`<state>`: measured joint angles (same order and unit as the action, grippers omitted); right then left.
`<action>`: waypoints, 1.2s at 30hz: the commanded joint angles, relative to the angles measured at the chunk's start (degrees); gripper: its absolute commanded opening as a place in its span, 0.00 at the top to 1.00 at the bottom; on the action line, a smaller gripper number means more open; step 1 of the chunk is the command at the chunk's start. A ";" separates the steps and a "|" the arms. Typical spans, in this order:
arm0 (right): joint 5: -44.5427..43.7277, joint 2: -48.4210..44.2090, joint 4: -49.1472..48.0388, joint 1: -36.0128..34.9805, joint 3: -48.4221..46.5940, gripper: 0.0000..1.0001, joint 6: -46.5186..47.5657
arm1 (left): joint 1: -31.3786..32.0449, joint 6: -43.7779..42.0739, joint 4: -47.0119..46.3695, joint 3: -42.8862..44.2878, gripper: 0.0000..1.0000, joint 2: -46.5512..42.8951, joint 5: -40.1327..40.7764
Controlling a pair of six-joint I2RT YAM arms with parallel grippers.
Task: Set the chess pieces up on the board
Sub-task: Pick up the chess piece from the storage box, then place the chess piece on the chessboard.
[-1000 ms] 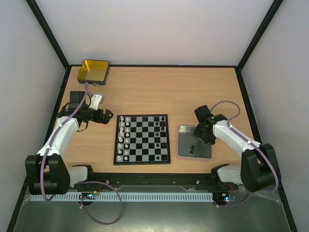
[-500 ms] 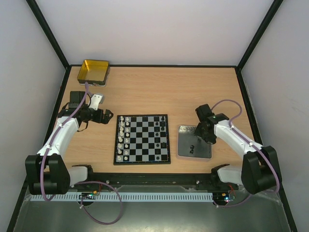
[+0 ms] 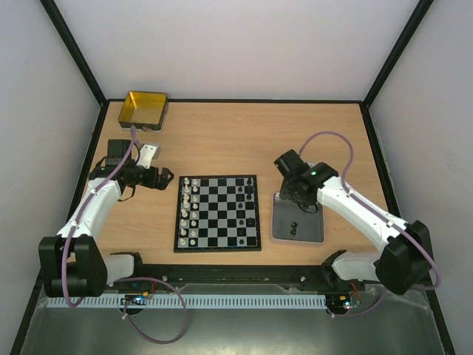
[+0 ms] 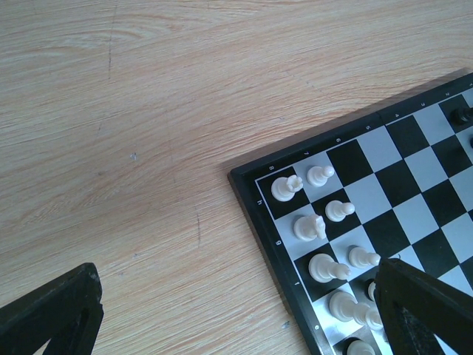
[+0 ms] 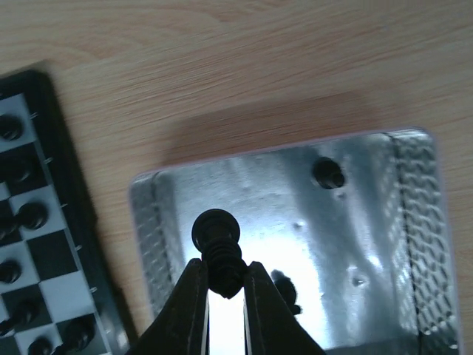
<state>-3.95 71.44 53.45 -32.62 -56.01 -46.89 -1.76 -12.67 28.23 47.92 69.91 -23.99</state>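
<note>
The board (image 3: 217,249) lies mid-table, with white chess pieces (image 3: 190,211) in its two left columns and black ones (image 3: 250,191) in its two right columns. My right gripper (image 5: 222,277) is shut on a black chess piece (image 5: 219,248) and holds it above the left part of the grey tray (image 5: 384,222). Two more black pieces (image 5: 328,174) lie in that tray. Left of the board, my left gripper (image 3: 164,180) hangs open and holds nothing. Its wrist view shows the board's corner with white pieces (image 4: 307,225).
A gold tin (image 3: 144,109) stands at the far left corner. A black box with a white part (image 3: 118,151) is part of the left arm. The grey tray (image 3: 298,233) lies just right of the board. Black frame rails edge the table.
The right gripper shut on a black piece in the tray and has moved with it up and left, toward the board. The left arm has not moved.
</note>
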 commanded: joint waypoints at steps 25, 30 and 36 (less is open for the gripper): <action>-9.63 23.84 1.68 -21.34 -16.88 0.92 -3.06 | 0.36 -0.53 1.39 1.12 0.00 -0.37 -0.78; -9.70 25.91 2.00 -22.39 -18.32 0.92 -3.07 | 0.36 -0.52 1.39 1.00 0.01 -0.89 -0.71; -9.68 27.80 1.67 -22.65 -18.26 0.92 -3.07 | 0.35 -0.46 1.11 0.88 0.00 -1.06 -0.20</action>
<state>-11.66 97.62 54.17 -54.85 -73.06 -50.11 -1.54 -12.67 28.25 47.92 69.80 -23.99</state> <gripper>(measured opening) 0.079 0.994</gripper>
